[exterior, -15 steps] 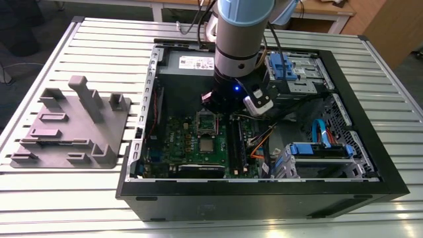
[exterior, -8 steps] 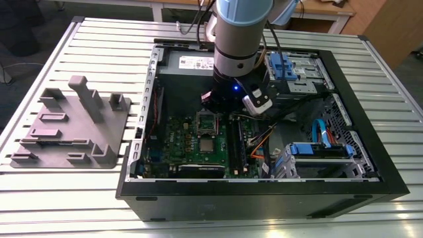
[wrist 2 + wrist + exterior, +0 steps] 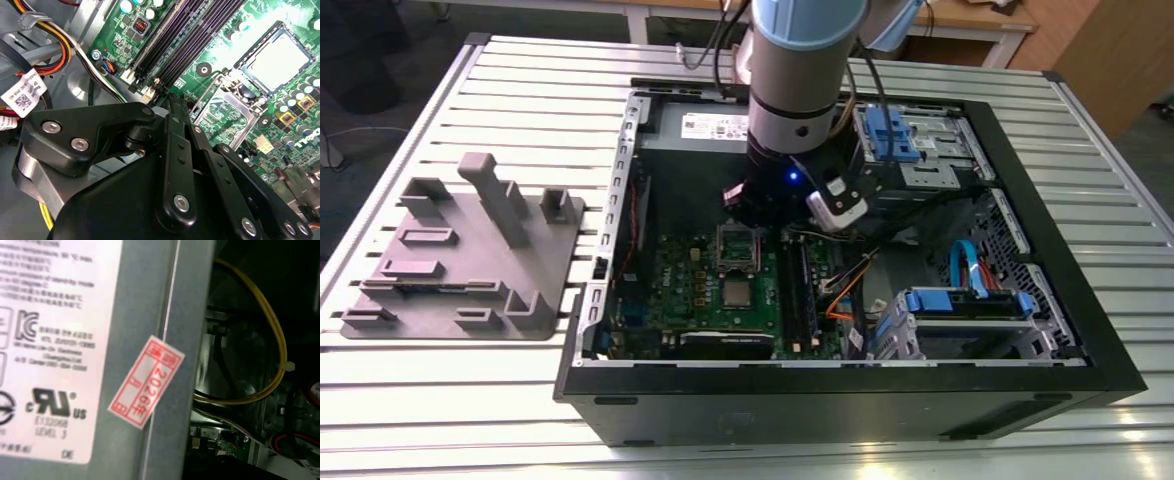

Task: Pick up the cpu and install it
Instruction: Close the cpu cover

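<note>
The cpu lies flat in its motherboard socket, just near of the raised socket frame (open, likely for seating). The gripper hangs above the frame, its 2 fingers closed on nothing.

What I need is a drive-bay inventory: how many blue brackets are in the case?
2. The far blue bracket is beside the arm, on the exterior view's right; the near blue bracket lies lower in that view. The arm may hide others.

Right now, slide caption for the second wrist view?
Gripper over the motherboard; cpu sits in its socket, metal socket frame open beside it.
</note>
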Controlling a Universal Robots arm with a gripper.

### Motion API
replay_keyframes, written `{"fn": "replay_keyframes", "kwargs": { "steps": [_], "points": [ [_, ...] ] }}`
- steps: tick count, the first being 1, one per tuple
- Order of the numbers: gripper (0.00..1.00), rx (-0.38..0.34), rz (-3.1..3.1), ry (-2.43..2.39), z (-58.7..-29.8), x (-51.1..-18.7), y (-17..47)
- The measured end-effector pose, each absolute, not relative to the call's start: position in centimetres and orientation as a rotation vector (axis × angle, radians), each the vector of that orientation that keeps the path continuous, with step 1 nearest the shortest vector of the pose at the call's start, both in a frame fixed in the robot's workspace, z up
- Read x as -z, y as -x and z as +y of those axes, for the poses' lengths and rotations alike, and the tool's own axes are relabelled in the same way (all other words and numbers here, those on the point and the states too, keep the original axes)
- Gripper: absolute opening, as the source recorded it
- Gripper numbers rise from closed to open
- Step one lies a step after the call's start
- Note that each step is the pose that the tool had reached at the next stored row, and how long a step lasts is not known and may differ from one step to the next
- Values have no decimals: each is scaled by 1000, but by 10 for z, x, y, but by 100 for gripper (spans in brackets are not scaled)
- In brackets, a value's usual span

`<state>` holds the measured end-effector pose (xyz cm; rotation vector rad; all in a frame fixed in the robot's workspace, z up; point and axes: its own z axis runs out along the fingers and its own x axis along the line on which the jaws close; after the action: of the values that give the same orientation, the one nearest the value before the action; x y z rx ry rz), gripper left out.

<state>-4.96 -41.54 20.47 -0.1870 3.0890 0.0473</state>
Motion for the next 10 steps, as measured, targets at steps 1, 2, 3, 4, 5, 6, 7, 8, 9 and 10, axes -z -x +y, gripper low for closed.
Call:
{"fn": "replay_keyframes", "kwargs": {
  "steps": [1, 2, 3, 4, 5, 6, 7, 8, 9, 10],
  "points": [
    [11, -48, 3089, 189, -416, -206, 50],
    [11, -48, 3089, 191, -416, -207, 50],
    [11, -49, 3089, 194, -416, -207, 50],
    [11, -49, 3088, 197, -416, -208, 50],
    [11, -49, 3088, 201, -416, -209, 50],
    [11, -49, 3088, 205, -417, -209, 50],
    [11, -49, 3088, 208, -417, -210, 50],
    [11, -49, 3087, 212, -418, -211, 50],
    [11, -50, 3087, 216, -418, -211, 50],
    [11, -49, 3087, 219, -419, -212, 50]
  ]
}}
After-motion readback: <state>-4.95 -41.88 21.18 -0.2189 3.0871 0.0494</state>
